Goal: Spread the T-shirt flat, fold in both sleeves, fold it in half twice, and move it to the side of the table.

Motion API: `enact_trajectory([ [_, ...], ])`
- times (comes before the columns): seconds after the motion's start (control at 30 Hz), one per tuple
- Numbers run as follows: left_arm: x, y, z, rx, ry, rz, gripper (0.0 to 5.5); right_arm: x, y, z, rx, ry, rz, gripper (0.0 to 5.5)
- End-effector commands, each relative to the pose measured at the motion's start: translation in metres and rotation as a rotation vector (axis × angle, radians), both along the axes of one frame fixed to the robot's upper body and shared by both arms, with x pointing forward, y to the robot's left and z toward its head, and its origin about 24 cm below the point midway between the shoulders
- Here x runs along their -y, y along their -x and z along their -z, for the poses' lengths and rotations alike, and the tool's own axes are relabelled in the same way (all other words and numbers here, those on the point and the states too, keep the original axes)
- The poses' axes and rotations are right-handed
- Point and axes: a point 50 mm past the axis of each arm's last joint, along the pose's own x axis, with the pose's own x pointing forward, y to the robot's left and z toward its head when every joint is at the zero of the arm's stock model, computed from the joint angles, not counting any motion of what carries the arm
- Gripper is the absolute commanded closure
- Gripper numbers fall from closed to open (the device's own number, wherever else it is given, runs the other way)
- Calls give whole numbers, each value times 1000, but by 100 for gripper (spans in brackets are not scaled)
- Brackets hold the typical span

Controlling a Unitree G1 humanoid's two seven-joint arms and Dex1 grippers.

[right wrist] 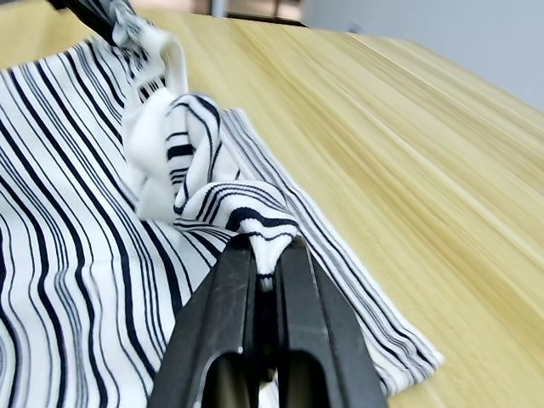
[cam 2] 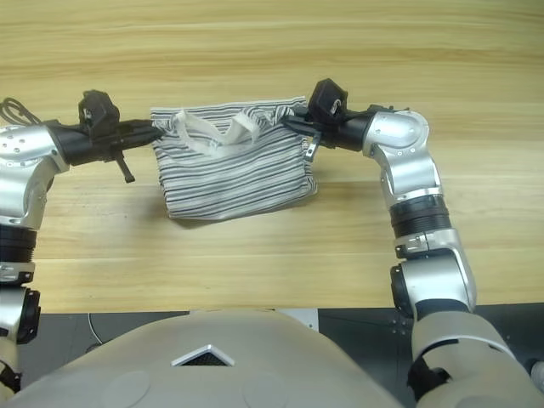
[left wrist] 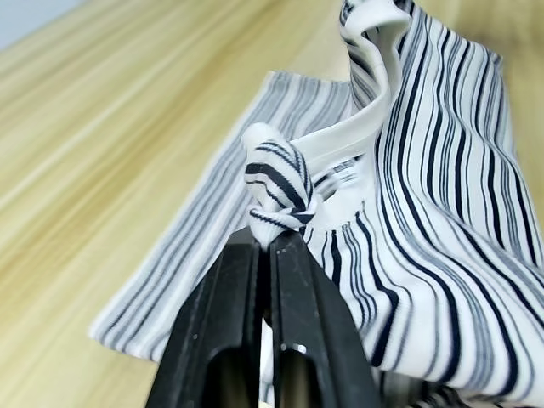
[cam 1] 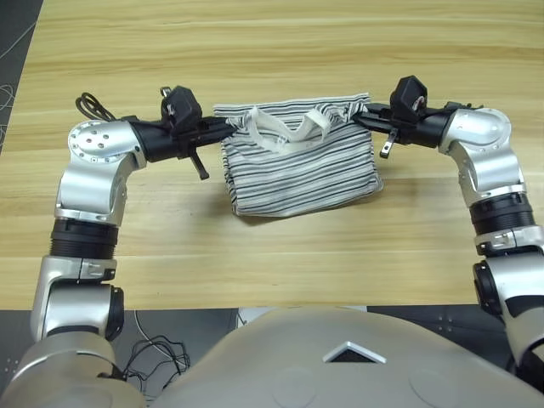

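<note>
The desk (cam 1: 255, 51) reaches well beyond the T-shirt (cam 1: 302, 174) on every side, so the shirt lies about mid-desk and not yet at a side. The striped T-shirt is already a compact, roughly square bundle with no sleeve sticking out. This suggests the spreading and sleeve folds are done and at least one half fold is made or under way. Whether a second half fold remains cannot be told for sure, and the move to the side is clearly left.

The left gripper (cam 1: 228, 126) holds the shirt's far left corner and the right gripper (cam 1: 361, 115) its far right corner. Each is closed tight on a pinch of cloth.

The head views show the shirt's whole outline, with the white neck band (cam 1: 285, 136) looping loosely across its far edge between the two grippers. They do not show how the cloth sits in the fingers. The wrist views do: in each, a small bunched tuft of striped fabric is squeezed between nearly touching black fingers, with the edge beyond it raised off the desk.
</note>
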Motion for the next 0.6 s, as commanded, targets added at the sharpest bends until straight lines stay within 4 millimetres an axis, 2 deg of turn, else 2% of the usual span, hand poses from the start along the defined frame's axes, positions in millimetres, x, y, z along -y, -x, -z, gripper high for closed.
enact_trajectory([
  [0.03,-4,-18,-2,50,-20,-71,537,-1,-15,-2,58,35,59,540],
  [0.33,-8,-38,16,76,-63,-152,537,2,-30,15,71,92,166,540],
  [0.5,-2,-41,38,59,-67,-178,537,-10,-34,23,65,79,189,540],
  [0.53,-2,-42,39,67,-68,-183,540,-11,-35,23,68,78,204,511],
  [0.6,-3,-45,41,90,-77,-200,509,-11,-38,23,78,80,235,487],
])
